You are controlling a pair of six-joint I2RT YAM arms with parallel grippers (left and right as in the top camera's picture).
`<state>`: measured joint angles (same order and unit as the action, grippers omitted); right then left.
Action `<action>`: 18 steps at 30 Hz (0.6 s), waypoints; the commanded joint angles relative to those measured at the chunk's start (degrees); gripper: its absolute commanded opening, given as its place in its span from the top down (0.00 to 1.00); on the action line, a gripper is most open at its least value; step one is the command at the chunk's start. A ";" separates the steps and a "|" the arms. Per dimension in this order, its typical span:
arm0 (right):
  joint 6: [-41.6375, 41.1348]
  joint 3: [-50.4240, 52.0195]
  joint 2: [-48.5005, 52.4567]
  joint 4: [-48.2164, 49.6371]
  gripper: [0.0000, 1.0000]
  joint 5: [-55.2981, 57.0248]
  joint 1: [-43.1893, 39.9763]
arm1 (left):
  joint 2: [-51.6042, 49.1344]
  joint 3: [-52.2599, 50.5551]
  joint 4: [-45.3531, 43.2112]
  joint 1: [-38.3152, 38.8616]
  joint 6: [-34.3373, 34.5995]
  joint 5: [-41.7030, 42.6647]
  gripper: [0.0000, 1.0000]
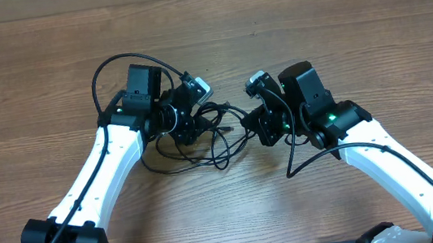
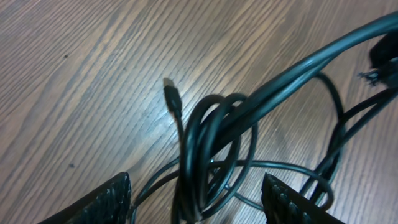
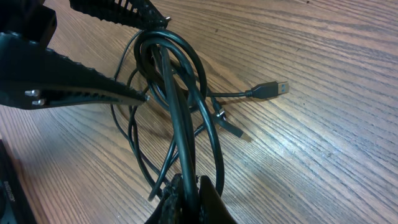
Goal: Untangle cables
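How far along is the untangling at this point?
Done: nothing visibly separated; the cables are one looped bundle, with only a couple of plug ends sticking out free. In hand: the right pincer is shut on strands of the bundle, and the left pincer stands open around the loops. Left: pulling every strand apart.

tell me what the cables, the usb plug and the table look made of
cables: black rubbery or plastic jacket, smooth, slightly glossy; light streaks along the bends.
usb plug: black moulded body, bright metal-looking tip.
table: wood or wood-look laminate, matte; brown grain lines, cannot tell which.
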<state>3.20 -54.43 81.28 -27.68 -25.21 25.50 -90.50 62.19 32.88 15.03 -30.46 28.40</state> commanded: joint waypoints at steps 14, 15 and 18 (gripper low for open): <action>0.09 -0.92 -0.02 0.39 0.96 0.09 -0.44 | -6.45 -0.52 -1.29 0.33 -0.83 12.07 0.86; 0.09 -0.92 -0.02 0.39 0.96 0.09 -0.44 | -6.45 -0.52 -1.81 0.33 -0.83 12.96 0.88; 0.09 -0.92 -0.02 0.37 0.96 0.09 -0.44 | -6.45 -0.52 -2.91 0.33 -0.81 14.75 0.96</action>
<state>3.18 -54.43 81.28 -27.70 -25.04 25.21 -96.88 62.04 30.59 14.96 -30.46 37.17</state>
